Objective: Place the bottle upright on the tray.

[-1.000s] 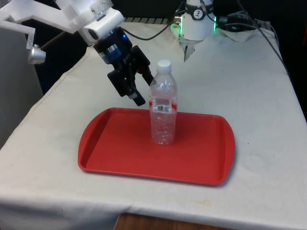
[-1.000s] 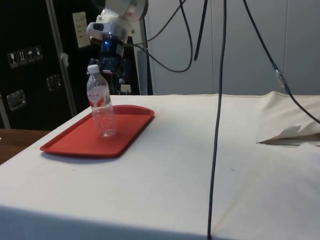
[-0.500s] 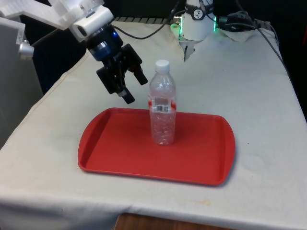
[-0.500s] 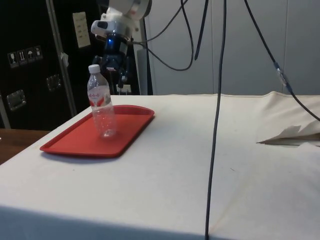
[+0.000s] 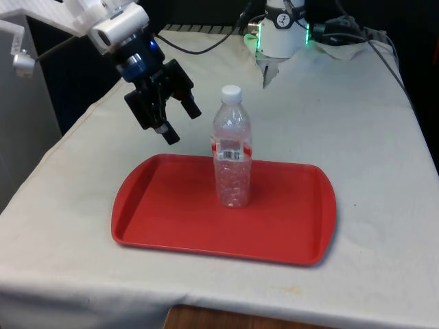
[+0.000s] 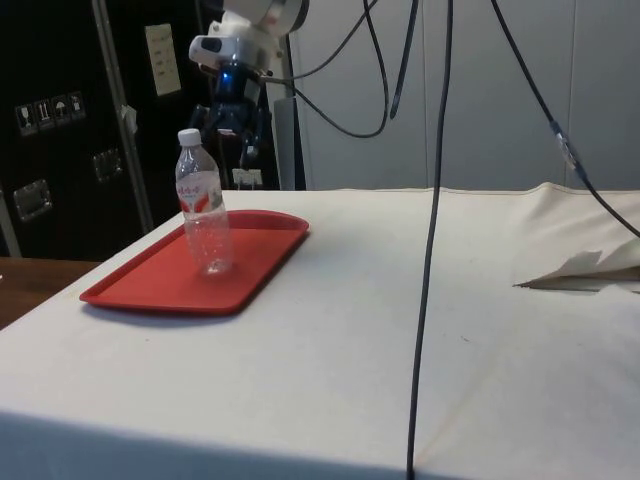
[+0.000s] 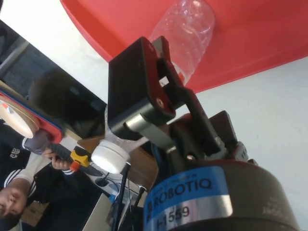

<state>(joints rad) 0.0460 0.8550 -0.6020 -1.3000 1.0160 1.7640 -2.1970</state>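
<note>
A clear plastic bottle [image 5: 232, 157] with a white cap and a red label stands upright near the middle of the red tray [image 5: 158, 219]. My gripper [image 5: 182, 125] hangs open and holds nothing. It is above the tray's far edge, apart from the bottle, towards the front view's left. In the side view the bottle [image 6: 203, 215] stands on the tray [image 6: 150, 290], and the gripper [image 6: 232, 140] is behind and above it. In the wrist view the bottle [image 7: 190, 33] lies beyond one black finger [image 7: 137, 86].
The robot's base [image 5: 281, 34] stands at the table's far end. In the side view, black cables [image 6: 435, 200] hang down over the table and a cloth fold [image 6: 585, 270] rises at the right. A person's hand [image 7: 57, 161] appears past the table edge in the wrist view.
My open gripper has drawn away from the bottle, rising and moving towards the front view's left. The bottle has stayed upright on the tray.
</note>
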